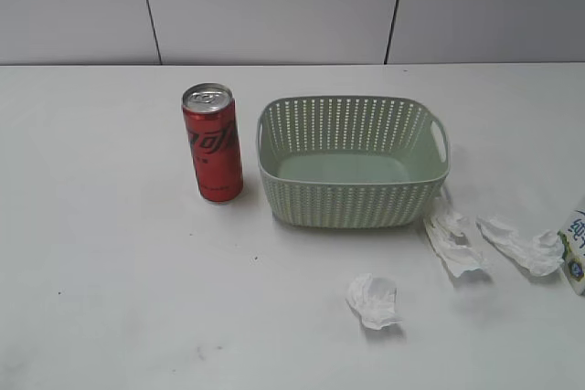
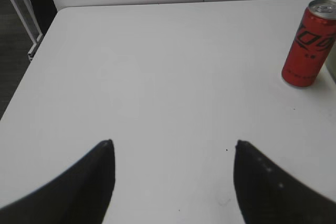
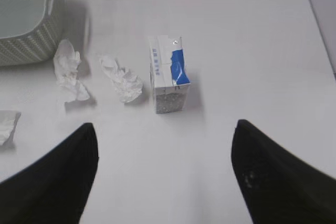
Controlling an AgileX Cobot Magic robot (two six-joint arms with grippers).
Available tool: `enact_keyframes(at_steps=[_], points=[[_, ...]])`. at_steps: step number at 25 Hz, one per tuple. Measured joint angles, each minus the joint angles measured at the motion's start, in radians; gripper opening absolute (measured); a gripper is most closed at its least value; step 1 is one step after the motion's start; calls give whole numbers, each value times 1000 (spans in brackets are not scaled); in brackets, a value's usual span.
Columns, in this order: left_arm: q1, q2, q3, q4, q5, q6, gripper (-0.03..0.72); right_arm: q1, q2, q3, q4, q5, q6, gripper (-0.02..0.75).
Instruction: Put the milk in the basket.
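The milk, a small white carton with blue top patches, stands upright on the white table; in the exterior view only its left edge shows at the right border. The pale green basket stands empty at the table's middle, and its corner shows in the right wrist view. My right gripper is open and empty, a little short of the milk. My left gripper is open and empty over bare table, left of the red can. Neither gripper shows in the exterior view.
A red soda can stands left of the basket and shows in the left wrist view. Three crumpled white tissues lie between the basket and the milk; all three are in the right wrist view.
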Motion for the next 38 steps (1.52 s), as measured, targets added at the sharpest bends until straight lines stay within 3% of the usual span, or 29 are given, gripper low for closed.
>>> enact_keyframes(at_steps=[14, 25, 38], points=[[0, 0, 0, 0, 0, 0, 525, 0, 744, -194, 50, -38, -100, 638], [0, 0, 0, 0, 0, 0, 525, 0, 1010, -222, -18, -84, -104, 624], [0, 0, 0, 0, 0, 0, 525, 0, 1032, -223, -90, -52, -12, 412]])
